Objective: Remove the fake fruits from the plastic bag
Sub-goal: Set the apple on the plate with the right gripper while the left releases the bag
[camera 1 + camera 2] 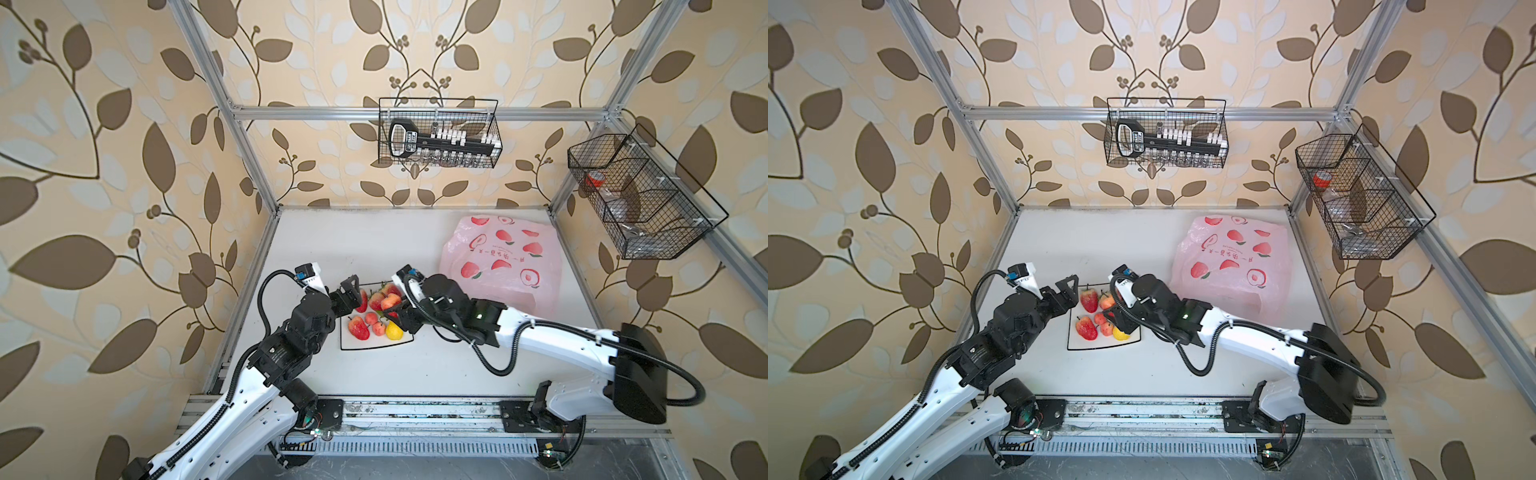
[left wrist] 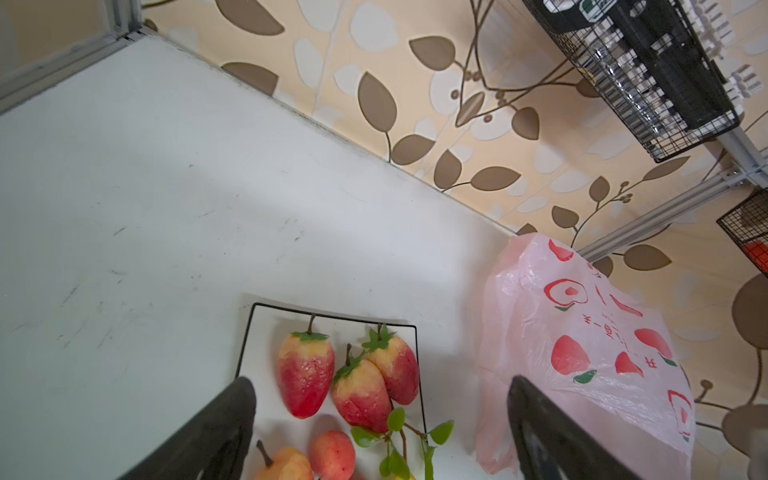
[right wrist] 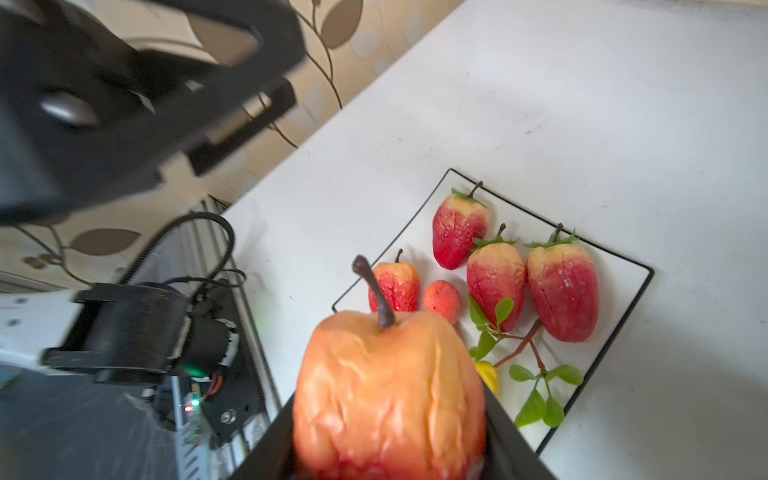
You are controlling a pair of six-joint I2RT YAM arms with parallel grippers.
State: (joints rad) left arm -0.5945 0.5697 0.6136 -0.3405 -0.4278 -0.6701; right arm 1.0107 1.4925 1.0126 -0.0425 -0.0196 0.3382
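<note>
surface: white table (image 1: 353,249) | on it: square black-rimmed plate (image 1: 374,344), pink plastic bag (image 1: 503,266) | plate and bag apart

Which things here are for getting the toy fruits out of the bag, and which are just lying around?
For the job:
fake fruits lying on the plate; peach gripped by the right gripper; pink plastic bag; open left gripper.

Just lying about:
back-wall wire basket holding a tool set; side-wall wire basket.
</note>
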